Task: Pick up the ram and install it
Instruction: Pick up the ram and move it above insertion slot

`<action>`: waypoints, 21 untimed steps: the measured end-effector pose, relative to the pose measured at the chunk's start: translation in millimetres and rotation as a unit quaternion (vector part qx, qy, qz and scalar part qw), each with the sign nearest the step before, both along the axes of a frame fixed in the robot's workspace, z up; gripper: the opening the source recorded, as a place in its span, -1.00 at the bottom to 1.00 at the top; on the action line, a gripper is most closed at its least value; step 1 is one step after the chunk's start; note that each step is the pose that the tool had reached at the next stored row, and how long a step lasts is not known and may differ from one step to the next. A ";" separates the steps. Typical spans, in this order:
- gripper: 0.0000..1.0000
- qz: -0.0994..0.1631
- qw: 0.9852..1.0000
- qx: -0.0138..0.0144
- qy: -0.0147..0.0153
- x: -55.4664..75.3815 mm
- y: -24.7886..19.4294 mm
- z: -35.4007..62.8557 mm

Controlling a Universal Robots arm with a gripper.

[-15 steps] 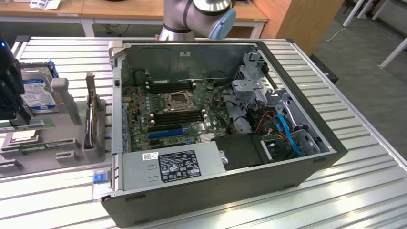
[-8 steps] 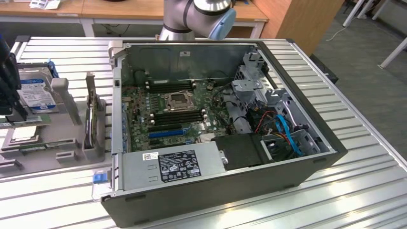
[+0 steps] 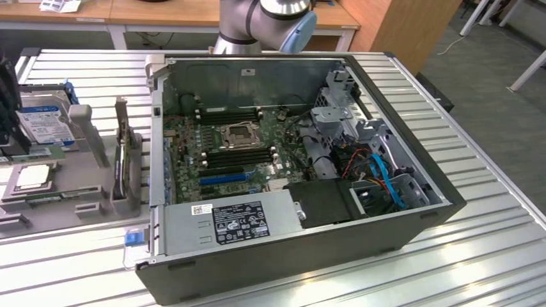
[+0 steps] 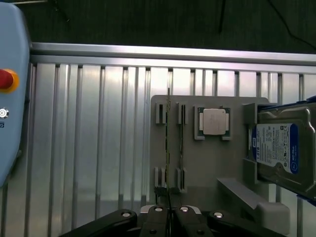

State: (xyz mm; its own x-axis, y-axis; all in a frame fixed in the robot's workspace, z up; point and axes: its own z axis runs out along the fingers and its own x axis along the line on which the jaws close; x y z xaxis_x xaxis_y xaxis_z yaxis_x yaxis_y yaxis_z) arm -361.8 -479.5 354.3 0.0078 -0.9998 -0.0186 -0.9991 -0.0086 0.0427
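**The ram held in the gripper above the grey parts holder**

The black metal gripper (image 4: 170, 215) has its jaws drawn almost together, pinching the ram (image 4: 168, 148), a thin green board seen edge-on as a narrow line. The ram hangs over the matte grey holder (image 4: 212, 168), alongside its small slotted posts. One end reaches just past the holder's edge, over the bench (image 4: 98, 148) of ribbed, shiny aluminium slats. A second stick (image 4: 181, 148) stands on edge in the slots just beside it. Further along the holder sit a square silver processor (image 4: 213, 121) and a boxy metal hard drive (image 4: 281, 148) with a blue-and-white label. In the exterior view the open dark-grey computer case (image 3: 282, 262) takes the bench's middle with its green motherboard (image 3: 183, 160) exposed. The holder lies by the bench's edge on the exterior view's left.
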 end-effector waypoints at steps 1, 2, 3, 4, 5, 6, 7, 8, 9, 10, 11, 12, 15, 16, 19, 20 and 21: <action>-0.76 0.000 1.000 0.000 0.000 0.0 0.0 2.0; -0.76 0.000 1.000 0.000 0.000 0.0 0.0 4.1; -0.76 0.000 1.000 0.000 0.000 0.0 0.0 6.3; -0.76 0.000 1.000 0.000 0.000 0.0 0.0 8.3; -0.76 0.000 1.000 0.000 0.000 0.0 0.0 10.3; -0.76 0.000 1.000 0.000 0.000 0.0 0.0 12.3; -0.76 0.000 1.000 0.000 0.000 0.0 0.0 14.2; -0.76 0.000 1.000 0.000 0.000 0.0 0.0 16.1; -0.76 0.000 1.000 0.000 0.000 0.0 0.0 17.9; -0.76 0.000 1.000 0.000 0.000 0.0 0.0 19.6; -0.76 0.000 1.000 0.000 0.000 0.0 0.0 21.3; -0.76 0.000 1.000 0.000 0.000 0.0 0.0 23.0; -0.76 0.000 1.000 0.000 0.000 0.0 0.0 27.9; -0.76 0.000 1.000 0.000 0.000 0.0 0.0 29.3; -0.76 0.000 1.000 0.000 0.000 0.0 0.0 33.7; -0.76 0.000 1.000 0.000 0.000 0.0 0.0 35.0; -0.76 0.000 1.000 0.000 0.000 0.0 0.0 36.2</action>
